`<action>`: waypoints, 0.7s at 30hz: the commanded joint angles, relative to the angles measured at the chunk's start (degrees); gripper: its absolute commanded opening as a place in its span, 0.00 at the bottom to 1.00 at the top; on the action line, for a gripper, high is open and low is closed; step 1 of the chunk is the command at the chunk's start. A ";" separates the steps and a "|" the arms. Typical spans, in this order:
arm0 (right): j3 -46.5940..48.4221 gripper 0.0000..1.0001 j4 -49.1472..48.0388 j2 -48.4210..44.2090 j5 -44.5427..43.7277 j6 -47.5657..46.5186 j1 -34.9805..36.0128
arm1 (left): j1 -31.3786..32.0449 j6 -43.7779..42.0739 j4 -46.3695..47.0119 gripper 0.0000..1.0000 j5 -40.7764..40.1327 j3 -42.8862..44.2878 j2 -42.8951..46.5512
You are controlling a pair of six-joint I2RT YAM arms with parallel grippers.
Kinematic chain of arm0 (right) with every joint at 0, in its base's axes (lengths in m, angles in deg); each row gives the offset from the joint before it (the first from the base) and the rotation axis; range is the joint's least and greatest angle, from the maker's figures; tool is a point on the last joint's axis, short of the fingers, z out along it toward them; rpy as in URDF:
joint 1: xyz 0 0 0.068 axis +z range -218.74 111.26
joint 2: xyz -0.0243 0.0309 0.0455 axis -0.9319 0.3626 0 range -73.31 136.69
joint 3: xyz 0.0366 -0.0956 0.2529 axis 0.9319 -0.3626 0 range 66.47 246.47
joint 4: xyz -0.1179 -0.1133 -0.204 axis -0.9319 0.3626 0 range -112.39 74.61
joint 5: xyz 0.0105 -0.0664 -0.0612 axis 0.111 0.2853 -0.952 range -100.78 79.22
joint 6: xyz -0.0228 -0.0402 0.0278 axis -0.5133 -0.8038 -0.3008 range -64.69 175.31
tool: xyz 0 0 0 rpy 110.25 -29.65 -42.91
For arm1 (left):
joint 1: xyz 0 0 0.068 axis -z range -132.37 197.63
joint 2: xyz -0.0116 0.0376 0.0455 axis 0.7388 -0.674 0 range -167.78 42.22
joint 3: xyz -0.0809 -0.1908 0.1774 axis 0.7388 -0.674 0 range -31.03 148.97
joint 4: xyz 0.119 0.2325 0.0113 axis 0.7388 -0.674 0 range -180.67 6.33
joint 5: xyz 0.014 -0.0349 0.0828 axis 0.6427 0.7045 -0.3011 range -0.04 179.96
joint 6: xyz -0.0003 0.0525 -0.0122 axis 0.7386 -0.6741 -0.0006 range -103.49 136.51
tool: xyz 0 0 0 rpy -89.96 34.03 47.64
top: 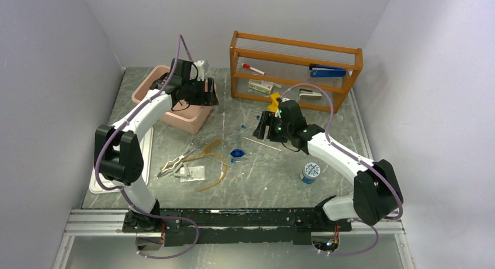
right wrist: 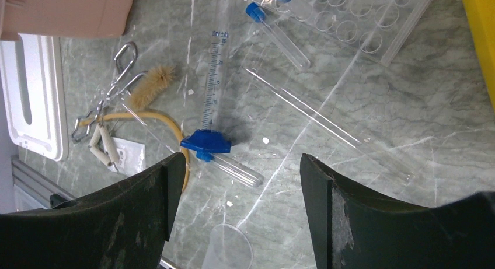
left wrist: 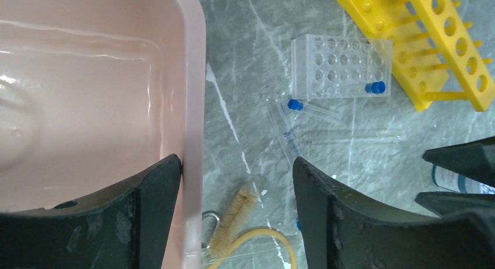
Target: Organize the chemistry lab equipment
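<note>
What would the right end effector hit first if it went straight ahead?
Probably the measuring cylinder lying on the table, though depth is hard to judge.

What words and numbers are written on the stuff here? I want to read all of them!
"25": near the top of the blue scale on the measuring cylinder; its other marks are too small to read.
Blue-and-white label on the round jar: too blurred to read.
Boxes on the wooden shelf: print too small to read.
White packet: nothing I can read.
</note>
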 commanded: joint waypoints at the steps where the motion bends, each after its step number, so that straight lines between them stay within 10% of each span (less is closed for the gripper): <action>1: 1.25 0.75 -1.79 1.83 -0.51 -0.04 1.15 | 0.97 0.14 3.65 0.70 6.99 0.18 -1.62; 12: 8.27 0.54 -1.68 12.28 -6.05 -0.05 7.75 | 1.47 1.74 4.74 0.61 11.57 -1.52 -0.14; 21: 23.03 0.57 7.43 27.65 -14.19 -2.73 13.43 | 1.47 2.81 1.55 0.70 -3.86 -2.76 10.86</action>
